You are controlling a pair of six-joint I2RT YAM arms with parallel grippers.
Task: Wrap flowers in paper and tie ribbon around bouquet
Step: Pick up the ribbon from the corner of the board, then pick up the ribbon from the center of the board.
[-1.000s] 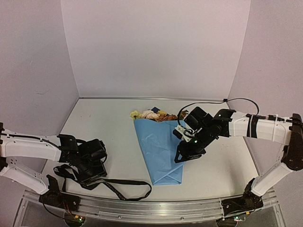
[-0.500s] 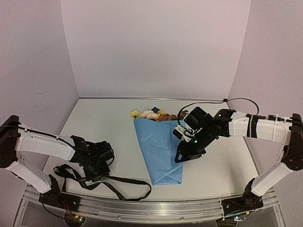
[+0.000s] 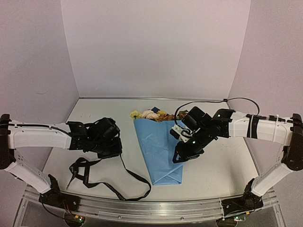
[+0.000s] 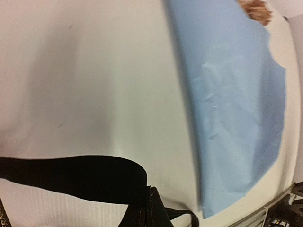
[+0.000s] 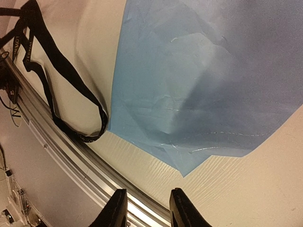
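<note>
left gripper (image 3: 113, 151) has swung inward, clamped on the ribbon (image 4: 71, 172) — bouquet (image 3: 158, 146) lies tip near, heads far; right gripper (image 5: 147, 195) ajar.

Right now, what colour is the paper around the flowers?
Light blue; the paper shows best in the top external view.

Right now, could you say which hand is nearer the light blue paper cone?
Right. The right hand hangs over the right edge of the light blue paper cone; the left hand is apart on its left, gripping the flat black ribbon.
</note>
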